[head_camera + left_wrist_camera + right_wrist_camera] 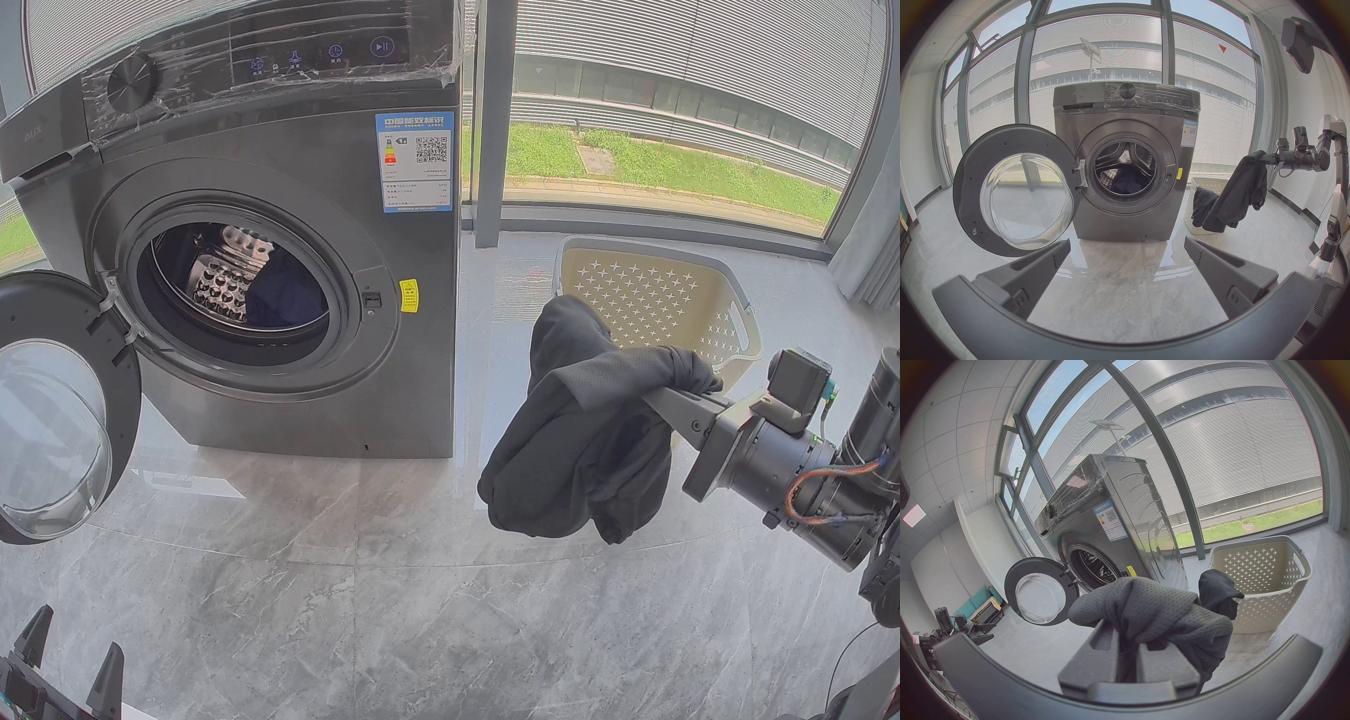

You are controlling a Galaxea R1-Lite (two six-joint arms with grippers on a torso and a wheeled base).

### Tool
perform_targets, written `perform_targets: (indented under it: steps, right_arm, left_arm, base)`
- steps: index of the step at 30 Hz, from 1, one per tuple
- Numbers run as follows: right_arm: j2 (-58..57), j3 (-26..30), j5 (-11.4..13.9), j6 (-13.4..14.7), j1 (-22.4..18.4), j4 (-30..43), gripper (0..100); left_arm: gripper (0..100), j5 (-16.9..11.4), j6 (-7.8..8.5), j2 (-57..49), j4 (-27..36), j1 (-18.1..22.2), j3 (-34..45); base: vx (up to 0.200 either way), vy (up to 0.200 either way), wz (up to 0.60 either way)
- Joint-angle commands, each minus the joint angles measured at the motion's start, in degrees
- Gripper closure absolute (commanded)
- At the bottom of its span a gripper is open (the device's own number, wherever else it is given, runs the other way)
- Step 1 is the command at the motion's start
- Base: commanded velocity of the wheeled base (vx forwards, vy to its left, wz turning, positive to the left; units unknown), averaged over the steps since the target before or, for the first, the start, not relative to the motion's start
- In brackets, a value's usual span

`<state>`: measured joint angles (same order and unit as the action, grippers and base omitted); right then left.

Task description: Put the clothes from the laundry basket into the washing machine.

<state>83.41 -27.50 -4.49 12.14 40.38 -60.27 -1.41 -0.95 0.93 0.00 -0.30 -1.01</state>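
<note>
While the left gripper (78,633) sits low and nearest, over the shiny grey floor (375,581), its two fingers stand wide apart with nothing between them. Farther out on the other side, the right gripper (677,409) is up in the air. Its two fingers are pinched tight on one dark grey piece of clothing (572,441) — a big, floppy one. It hangs down from the fingers in a bunch, off the floor. Its top end is up by the rim of the laundry basket (647,291), and I cannot tell whether it touches the rim. One basket stands on the floor just behind the hanging cloth. It is cream, with little star holes in its walls. To the left of the basket stands one grey washing machine (300,150). Its one round door (56,412) stands wide open on the left side. Inside the drum lies one dark blue piece of clothing (286,295) — so I count two pieces in all. Behind the machine and the basket is a big window (675,94) with green grass outside.
</note>
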Motion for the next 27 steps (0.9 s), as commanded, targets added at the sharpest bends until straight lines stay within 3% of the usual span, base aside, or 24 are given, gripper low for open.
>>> perform_targets:
  steps: [1, 27]
  right_arm:
    - [0.09, -0.1, 0.0, -0.01, 0.05, -0.02, 100]
    - [0.35, -0.1, 0.0, -0.01, 0.05, -0.02, 100]
  left_arm:
    - [0, 0.01, -0.02, -0.75, 0.0, 0.04, 0.92]
    - [0, 0.01, -0.1, -0.75, 0.0, 0.04, 0.92]
  base:
    - [0.0, 0.2, 0.0]
    - [0.0, 0.2, 0.0]
